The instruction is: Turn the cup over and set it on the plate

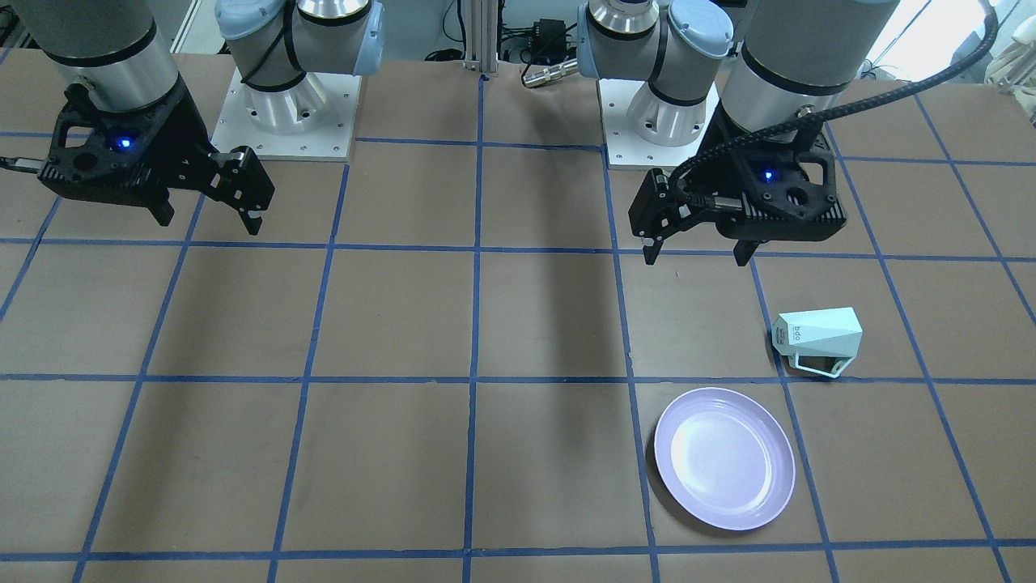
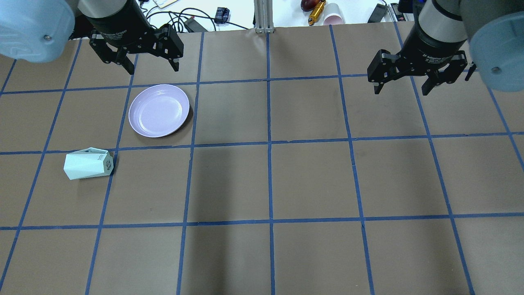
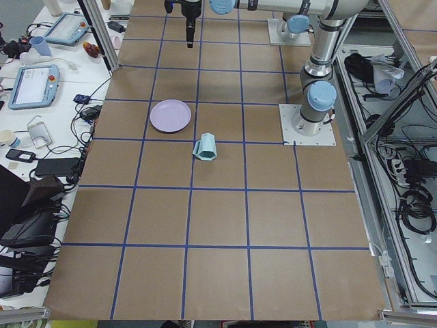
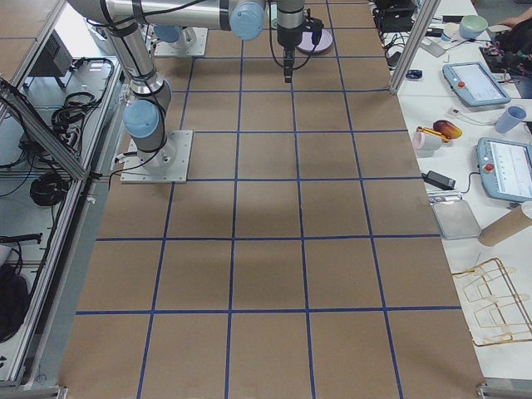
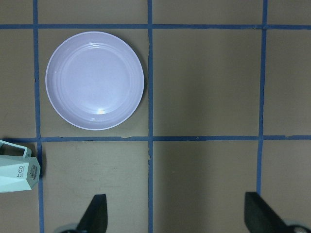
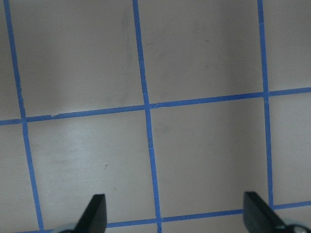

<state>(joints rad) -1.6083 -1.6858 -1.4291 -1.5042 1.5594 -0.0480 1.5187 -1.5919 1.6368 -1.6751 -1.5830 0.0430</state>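
Overhead exterior view: the cup (image 2: 88, 164) is lying on its side on the table (image 2: 311, 180), on the robot's left half. Its lettered base points toward the middle of the table and its handle faces away from the robot. The plate (image 2: 159, 110) sits flat and bare near it, a bit further out from the robot, and the two aren't touching. The left gripper (image 2: 153, 69) hangs in the air over that same side, fingers spread wide with nothing between them. The right gripper (image 2: 401, 91) is well apart over the other half, also spread wide and holding nothing
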